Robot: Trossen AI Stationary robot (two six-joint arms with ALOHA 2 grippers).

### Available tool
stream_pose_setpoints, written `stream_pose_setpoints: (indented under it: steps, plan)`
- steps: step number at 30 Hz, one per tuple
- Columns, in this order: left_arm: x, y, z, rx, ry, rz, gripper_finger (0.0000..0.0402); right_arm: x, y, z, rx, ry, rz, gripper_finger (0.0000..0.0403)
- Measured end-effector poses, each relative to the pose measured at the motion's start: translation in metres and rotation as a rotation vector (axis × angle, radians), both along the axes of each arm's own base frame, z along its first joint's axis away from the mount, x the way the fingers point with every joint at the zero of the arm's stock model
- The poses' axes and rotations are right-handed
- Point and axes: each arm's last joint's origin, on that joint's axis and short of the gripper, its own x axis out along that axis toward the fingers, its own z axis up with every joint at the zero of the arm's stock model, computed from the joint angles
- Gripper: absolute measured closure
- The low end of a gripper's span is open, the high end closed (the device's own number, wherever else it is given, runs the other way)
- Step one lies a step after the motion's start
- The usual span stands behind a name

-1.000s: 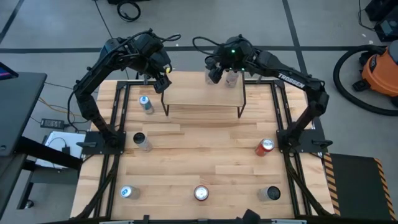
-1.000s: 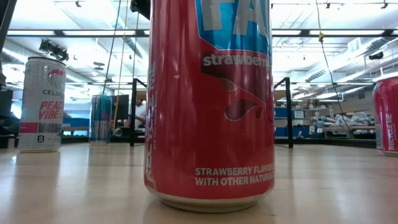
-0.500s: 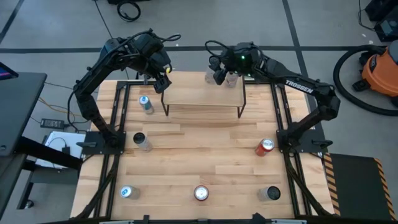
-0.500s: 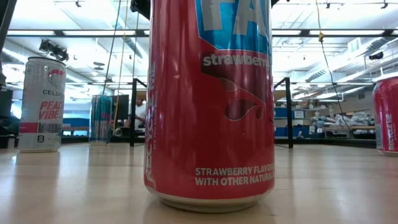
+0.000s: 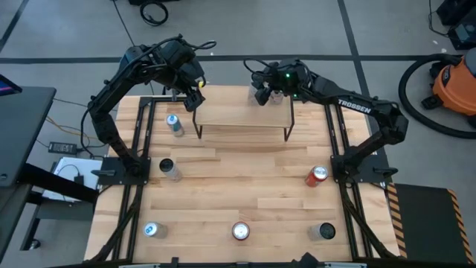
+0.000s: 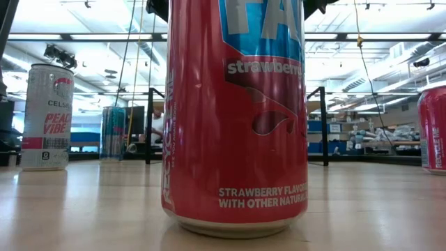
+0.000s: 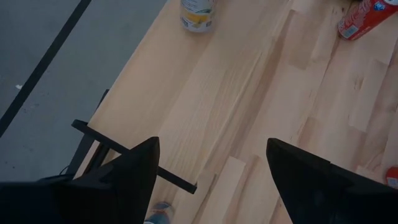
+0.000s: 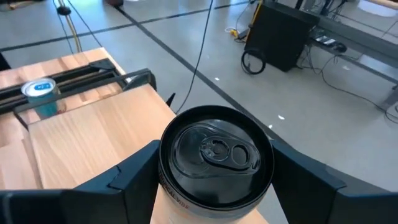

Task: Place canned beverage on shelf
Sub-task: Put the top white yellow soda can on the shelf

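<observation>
Part open above a black-topped can (image 8: 214,163), right gripper (image 8: 214,186) sits over the shelf (image 5: 242,115) at its far right corner. Left gripper (image 7: 208,168) hovers spread, empty, over the shelf's left end.

Low view: red strawberry can (image 6: 237,118) fills the middle, top cut off by the frame, hiding most of the shelf (image 6: 317,125) behind it. Second red can (image 6: 433,129) clipped at the edge. High view: right gripper (image 5: 268,94) covers the can it's over; label unreadable.
</observation>
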Motion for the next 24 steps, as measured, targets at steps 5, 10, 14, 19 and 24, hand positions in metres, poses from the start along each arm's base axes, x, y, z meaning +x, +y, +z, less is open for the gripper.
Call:
stream_pose_setpoints:
  steps: [5, 10, 14, 19, 24]
  plan:
    - [0.0001, 0.0, 0.0, 0.0, -0.001, 0.0, 0.0104, -0.0005, 0.0003, -0.0017, 0.012, 0.012, -0.002, 0.0124]
    - [0.0001, 0.0, 0.0, 0.0, -0.001, 0.0, 0.0104, -0.0007, 0.0001, -0.0018, 0.014, 0.013, -0.001, 0.0107]
    - [0.0001, 0.0, 0.0, 0.0, -0.001, 0.001, 0.0104, -0.0013, -0.001, -0.0018, 0.019, 0.009, -0.006, 0.0102]
    - [0.0001, 0.0, 0.0, 0.0, -0.001, 0.0, 0.0104, 0.0001, -0.0047, -0.0041, 0.036, -0.004, -0.024, 0.0107]
    - [0.0001, 0.0, 0.0, 0.0, -0.001, 0.001, 0.0104, 0.004, -0.0076, -0.0075, 0.032, 0.003, -0.022, 0.0105]
